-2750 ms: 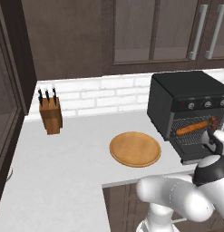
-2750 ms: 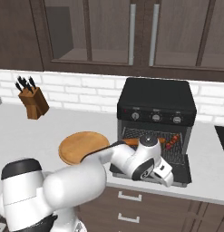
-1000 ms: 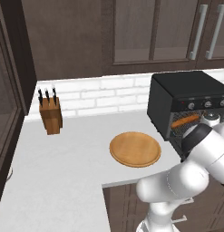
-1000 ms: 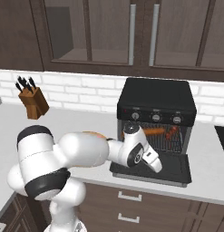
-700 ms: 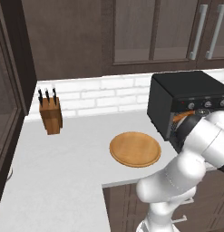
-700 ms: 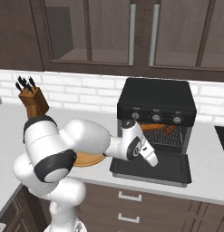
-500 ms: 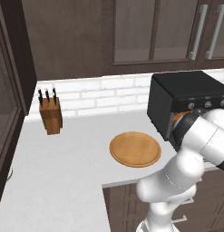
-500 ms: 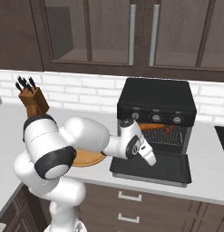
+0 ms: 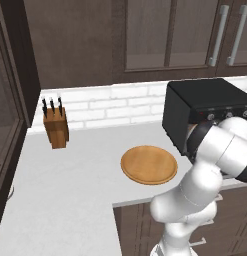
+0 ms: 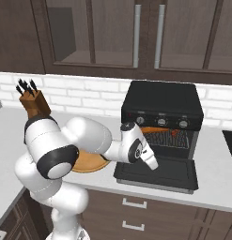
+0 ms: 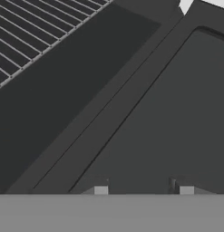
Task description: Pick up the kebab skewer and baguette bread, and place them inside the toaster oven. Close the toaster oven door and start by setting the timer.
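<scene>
The black toaster oven (image 10: pixel 162 105) stands on the counter with its door (image 10: pixel 159 174) folded down flat. On the wire rack (image 10: pixel 166 138) inside lies the orange-brown baguette (image 10: pixel 157 134), and a dark reddish bit beside its right end looks like the kebab skewer (image 10: pixel 176 133). My gripper (image 10: pixel 155 165) hovers low over the left part of the open door, pointing down at it. In the hand view the gripper (image 11: pixel 143 190) is open with nothing between its tips, above the door's glass pane (image 11: pixel 177 118), with the rack (image 11: pixel 36 31) at upper left.
A round wooden plate (image 9: pixel 148 165) lies on the white counter left of the oven. A knife block (image 9: pixel 56 127) stands at the back left by the brick wall. My arm covers the oven's front (image 9: pixel 205 107) in the left base view. Cabinets hang above.
My hand has drifted left over the door. The elbow has swung up in front of the oven. The food stays on the rack.
</scene>
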Available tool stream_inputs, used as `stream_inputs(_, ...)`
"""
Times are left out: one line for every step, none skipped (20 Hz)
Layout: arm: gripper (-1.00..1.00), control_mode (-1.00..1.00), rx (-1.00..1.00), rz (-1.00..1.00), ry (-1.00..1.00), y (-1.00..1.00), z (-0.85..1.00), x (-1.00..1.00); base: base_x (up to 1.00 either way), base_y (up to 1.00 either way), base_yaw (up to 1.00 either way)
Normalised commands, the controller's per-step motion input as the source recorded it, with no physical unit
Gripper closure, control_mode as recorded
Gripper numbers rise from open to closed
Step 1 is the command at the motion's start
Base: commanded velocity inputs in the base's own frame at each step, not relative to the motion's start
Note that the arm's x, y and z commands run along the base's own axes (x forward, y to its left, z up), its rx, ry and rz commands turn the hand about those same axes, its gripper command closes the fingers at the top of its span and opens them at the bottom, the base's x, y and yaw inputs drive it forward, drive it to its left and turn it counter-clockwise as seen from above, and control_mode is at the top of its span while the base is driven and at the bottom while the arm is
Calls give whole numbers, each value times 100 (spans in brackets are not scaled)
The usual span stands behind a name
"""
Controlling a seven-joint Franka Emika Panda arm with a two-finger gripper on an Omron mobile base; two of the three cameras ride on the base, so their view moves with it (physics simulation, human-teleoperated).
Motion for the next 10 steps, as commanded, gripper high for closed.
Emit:
stream_inputs(-100, -100, 1, -9, -9, 0, 0, 23, 0, 0, 0)
stream_inputs(-100, -100, 2, -8, -5, 0, 0, 19, 0, 0, 0)
stream_inputs(-100, -100, 2, -8, -7, 0, 0, 11, 0, 0, 0)
stream_inputs(-100, -100, 1, -8, -5, 0, 0, 10, 0, 0, 0)
stream_inputs(-100, -100, 2, -8, -6, 0, 0, 0, 0, 0, 0)
stream_inputs(-100, -100, 4, -2, -8, -2, 0, -6, 0, 0, 0)
stream_inputs(-100, -100, 5, 0, -7, -10, 0, -24, 0, 0, 0)
stream_inputs(-100, -100, 5, 0, -7, -10, 2, -61, 0, 0, 0)
stream_inputs(-100, -100, 6, 0, -6, -19, 5, -73, 0, 0, 0)
stream_inputs(-100, -100, 6, 0, -7, -14, 9, -91, 0, 0, 0)
